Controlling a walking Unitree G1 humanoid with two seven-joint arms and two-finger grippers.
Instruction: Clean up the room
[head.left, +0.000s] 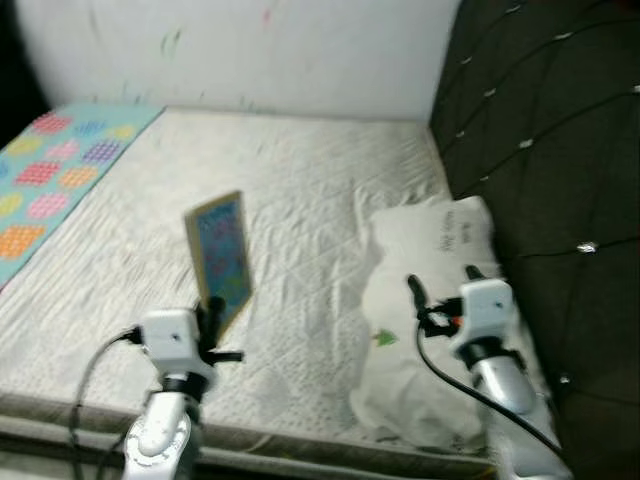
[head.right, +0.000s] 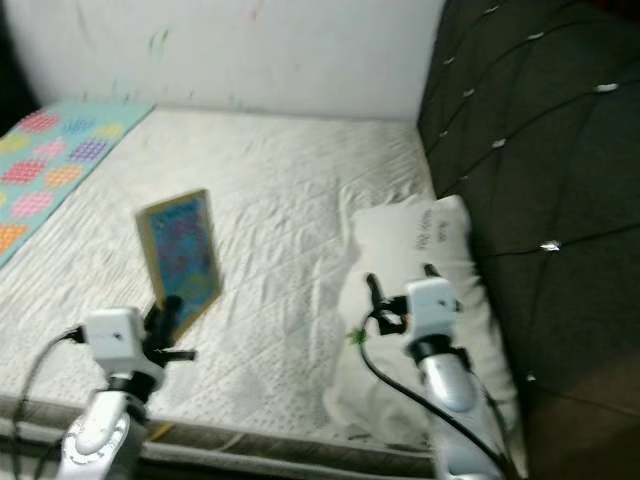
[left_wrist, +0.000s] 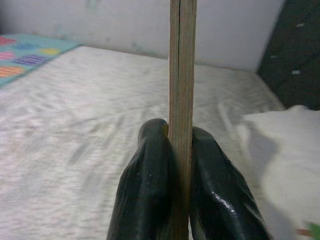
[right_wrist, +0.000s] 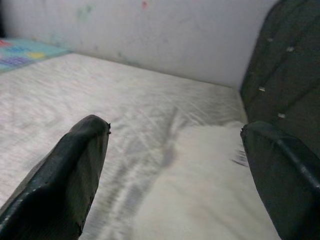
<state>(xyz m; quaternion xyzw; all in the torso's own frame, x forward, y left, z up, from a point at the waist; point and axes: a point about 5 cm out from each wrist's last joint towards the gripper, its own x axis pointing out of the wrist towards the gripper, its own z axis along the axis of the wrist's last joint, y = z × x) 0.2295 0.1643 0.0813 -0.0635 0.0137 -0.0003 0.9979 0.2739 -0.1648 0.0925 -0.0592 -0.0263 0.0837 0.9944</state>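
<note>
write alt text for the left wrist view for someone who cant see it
The left end effector is shut on the bottom edge of a thin wooden board seen edge-on and upright, one black finger on each side. Behind lie a white quilted mattress, a white pillow and a pale wall.

Both eye views look forward and down from the head onto the bed (head.left: 300, 200), sharing the pillow (head.left: 430, 330), dark headboard (head.right: 540, 150) and white wall (head.left: 250, 50). The left wrist camera sits close behind the left hand (left_wrist: 180, 145), facing along the bed to that wall. The right wrist camera looks past the right hand (right_wrist: 175, 150) over the pillow toward the same wall and headboard.
</note>
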